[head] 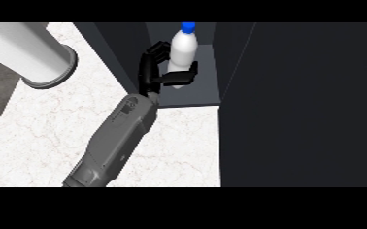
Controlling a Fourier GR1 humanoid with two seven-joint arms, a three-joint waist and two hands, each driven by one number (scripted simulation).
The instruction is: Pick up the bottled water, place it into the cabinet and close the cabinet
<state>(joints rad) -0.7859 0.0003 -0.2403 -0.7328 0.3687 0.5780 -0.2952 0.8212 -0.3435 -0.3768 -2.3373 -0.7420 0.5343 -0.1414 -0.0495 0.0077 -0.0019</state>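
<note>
The bottled water [183, 48] is white with a blue cap and is upright inside the open dark cabinet [129, 48], over its grey shelf floor [206, 85]. My left hand [150, 73] is shut on the bottle. Its fingers [154, 51] curl round the left side and its thumb [180, 77] crosses the lower front. The hand hides the bottle's base, so I cannot tell whether it rests on the shelf. The grey left forearm [118, 136] comes in from the lower left. My right hand does not show.
The cabinet's dark door [294, 102] stands open and fills the right side. A large white cylinder [36, 53] sits on the marble counter [50, 126] at the upper left.
</note>
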